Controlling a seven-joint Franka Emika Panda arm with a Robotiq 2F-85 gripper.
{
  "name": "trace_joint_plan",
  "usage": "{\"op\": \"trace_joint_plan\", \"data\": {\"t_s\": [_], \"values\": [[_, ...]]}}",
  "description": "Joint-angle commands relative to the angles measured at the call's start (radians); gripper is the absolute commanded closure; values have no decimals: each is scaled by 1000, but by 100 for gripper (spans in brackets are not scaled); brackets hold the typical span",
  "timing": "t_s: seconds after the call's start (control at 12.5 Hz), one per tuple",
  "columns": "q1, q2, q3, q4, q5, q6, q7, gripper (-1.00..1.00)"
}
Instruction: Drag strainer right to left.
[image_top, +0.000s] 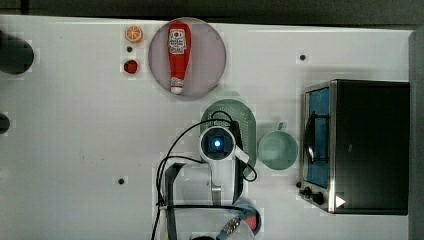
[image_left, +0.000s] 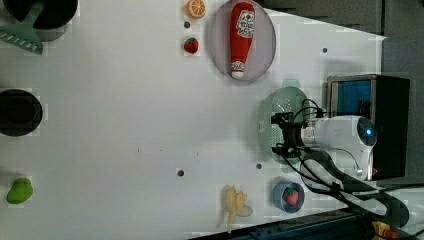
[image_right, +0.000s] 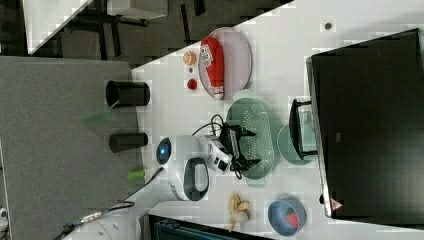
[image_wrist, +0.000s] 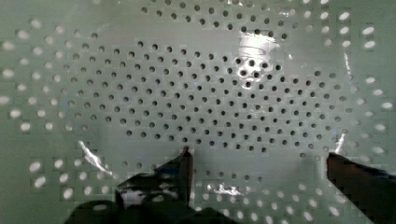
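- The pale sage-green oval plastic strainer (image_top: 245, 120) with its perforated bottom lies flat on the white bench (image_top: 75, 130), right of centre in the top view.
- The robot's hand (image_wrist: 257, 161) is down inside the strainer, fingers (image_wrist: 180, 172) spread wide with nothing between them; the wrist view has both dark tips hanging close over the dotted floor of the basket, though whether they touch it I cannot tell.
- In the right view the hand (image_right: 247, 147) reaches into the strainer (image_right: 257, 125), its two dark fingers apart along the basket's length.
- Just beside the strainer, on the top view's right, stands a round green mug (image_top: 278, 149) with a small handle.
- Beyond the mug sits a black toaster oven (image_top: 367, 145) with a blue-lit window.
- Near the strainer's far end lies a grey round plate (image_top: 210, 55), and a red ketchup bottle (image_top: 178, 55) lies on it.
- An orange slice (image_top: 134, 34) and a small red strawberry (image_top: 131, 66) sit at the top view's left of the plate.
- In the left view a banana (image_left: 234, 204) and a blue bowl (image_left: 278, 192) holding a strawberry sit near the bench's edge.
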Motion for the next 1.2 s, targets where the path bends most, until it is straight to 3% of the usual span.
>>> {"op": "trace_joint_plan", "data": {"t_s": [0.08, 0.48, 1.2], "values": [[39, -7, 40, 5, 21, 14, 95, -100], [104, -2, 56, 13, 49, 13, 178, -100], [287, 46, 104, 89, 60, -1, 466, -100]]}}
